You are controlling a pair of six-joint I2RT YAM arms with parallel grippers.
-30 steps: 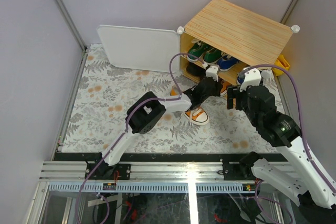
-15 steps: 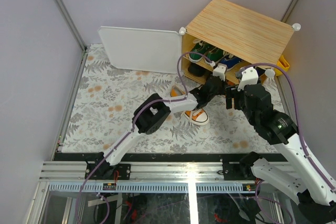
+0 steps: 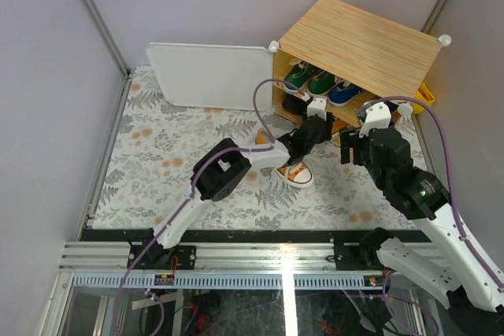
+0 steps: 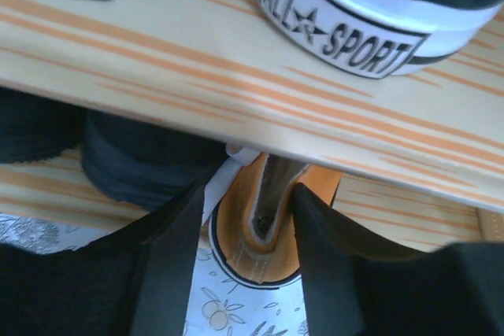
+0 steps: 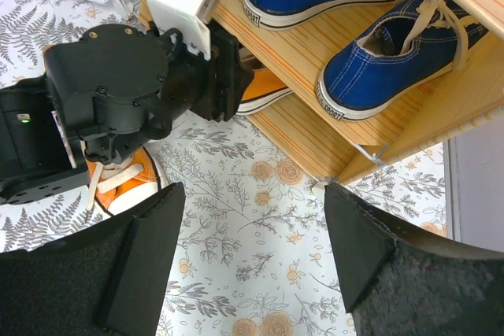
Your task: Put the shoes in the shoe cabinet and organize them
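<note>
Soft, even light fills the top view, with a white glare streak on the near rail (image 3: 287,256) and shade under the cabinet (image 3: 358,37) top. Left wrist: dark, blurred fingers (image 4: 169,273), the orange shoe (image 4: 240,234) between them shadowed, blue shoe (image 4: 346,29) lettering sharp. Right wrist: bright, crisp, fingers (image 5: 134,273) soft.

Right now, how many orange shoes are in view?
2. One orange shoe sits inside the left gripper at the lower shelf edge; the second orange shoe lies on the table. Others may be hidden.
</note>
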